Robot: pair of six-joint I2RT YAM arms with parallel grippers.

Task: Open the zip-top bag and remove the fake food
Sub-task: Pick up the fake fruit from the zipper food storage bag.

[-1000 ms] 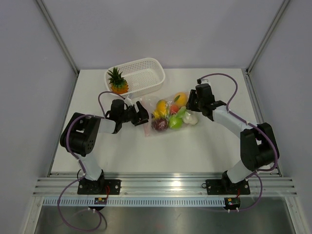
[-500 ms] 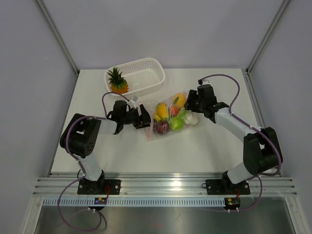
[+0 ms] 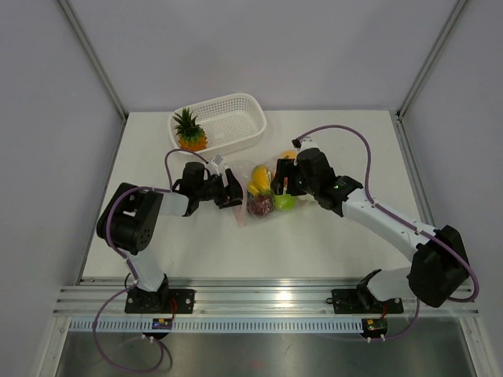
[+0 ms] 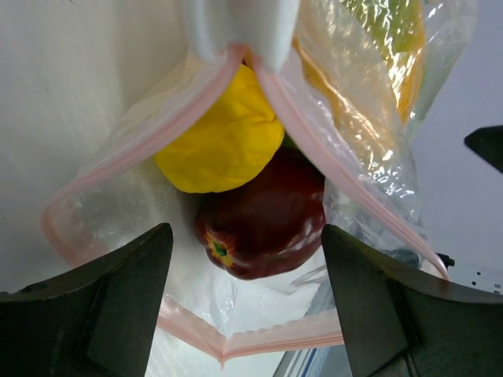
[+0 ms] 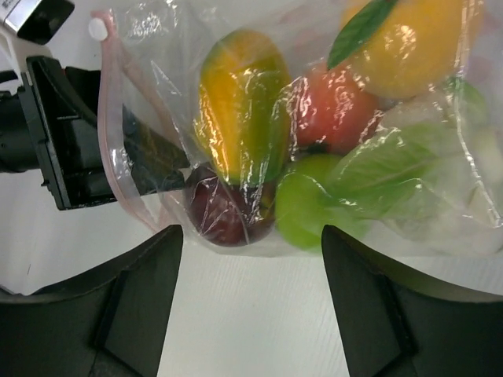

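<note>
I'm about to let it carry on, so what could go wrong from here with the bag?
The left end effector and right end effector are open, so neither grips the zip-top bag; it may slide during a reach. The left one might pinch the loose pink zip strip instead of the dark red piece.

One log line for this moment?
zip-top bag: mouth open, fake food inside | left gripper: open at its mouth | right gripper: open above it | pineapple: at basket's left end

The top view looks down on the whole surface (image 3: pixel 236 243) from high above the zip-top bag (image 3: pixel 271 188). The left wrist view closely faces the bag's mouth, and the right looks down from just above it. All three share the bag.
</note>
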